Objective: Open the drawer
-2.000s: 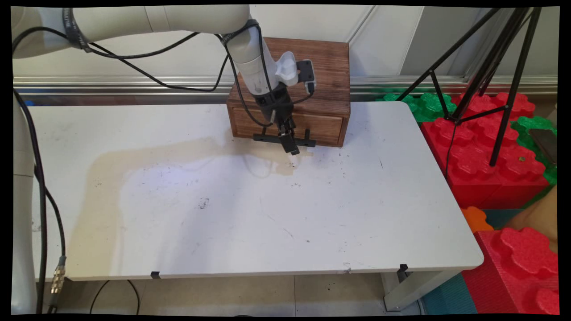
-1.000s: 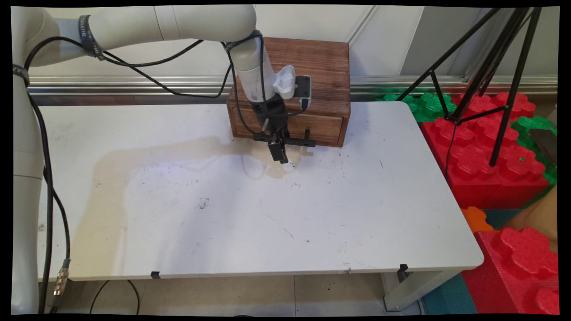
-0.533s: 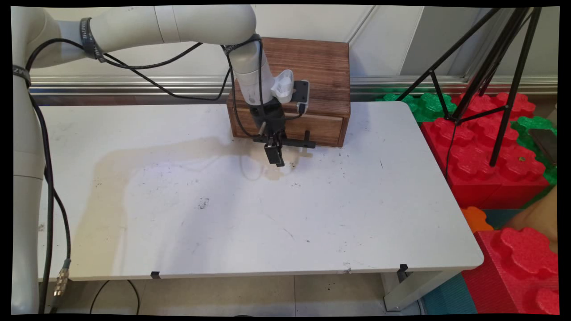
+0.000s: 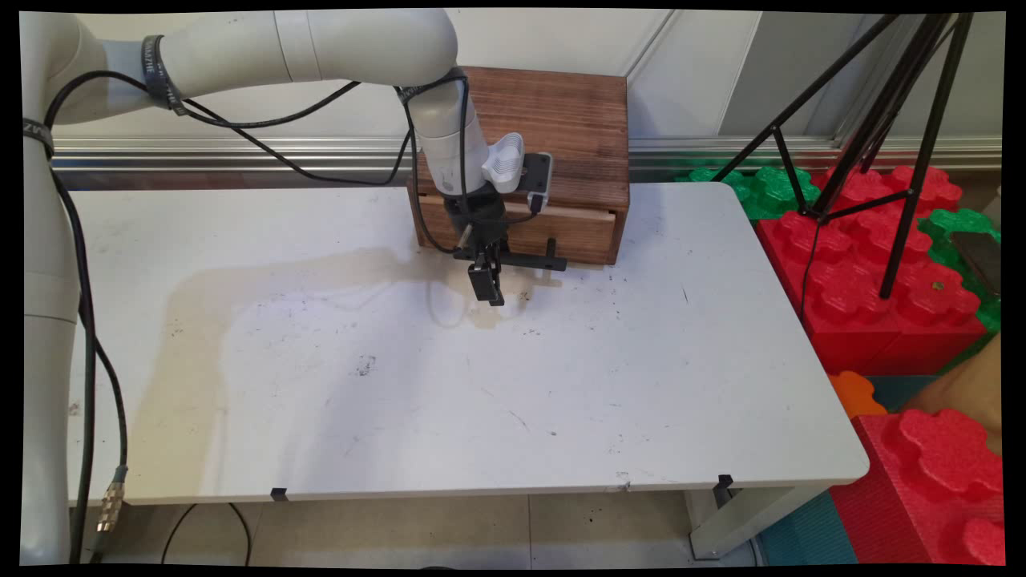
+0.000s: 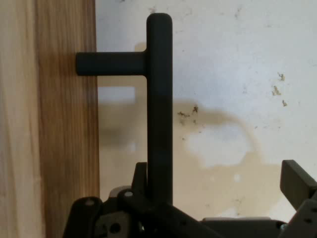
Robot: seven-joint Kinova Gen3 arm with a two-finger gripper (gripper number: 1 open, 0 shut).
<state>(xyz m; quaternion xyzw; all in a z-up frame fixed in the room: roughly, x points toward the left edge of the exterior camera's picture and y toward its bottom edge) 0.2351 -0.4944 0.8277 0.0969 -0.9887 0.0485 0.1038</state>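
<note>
Gripper [image 4: 486, 288] [image 5: 218, 173] at the black handle [image 4: 521, 258] [image 5: 159, 99] of a drawer [image 4: 561, 228] [image 5: 67, 148] set in a wooden box [image 4: 561, 120], which stands at the middle of the far edge of the desk [image 4: 481, 401] [image 5: 237, 74]. The jaws are spread: in the hand view the handle's bar runs up between the two fingers, close against one finger [image 5: 140, 173] and well apart from the other, so nothing is pinched. The drawer front appears to stand slightly proud of the box, with a thin dark gap along its top; its interior cannot be seen, so most of its travel seems to remain. The box is dark-stained board with a pronounced grain and a plain rectangular form; the drawer front is of the same dark-stained wood. The handle is a matt round bar held off the front on two short posts. The desk top is smooth white laminate with rounded corners, scuffed and speckled, carrying a broad tan stain [image 4: 192, 320] from its left side towards the box. Beyond the right edge stand a black tripod [image 4: 882, 120] and knobbed red and green foam blocks [image 4: 866, 280].
</note>
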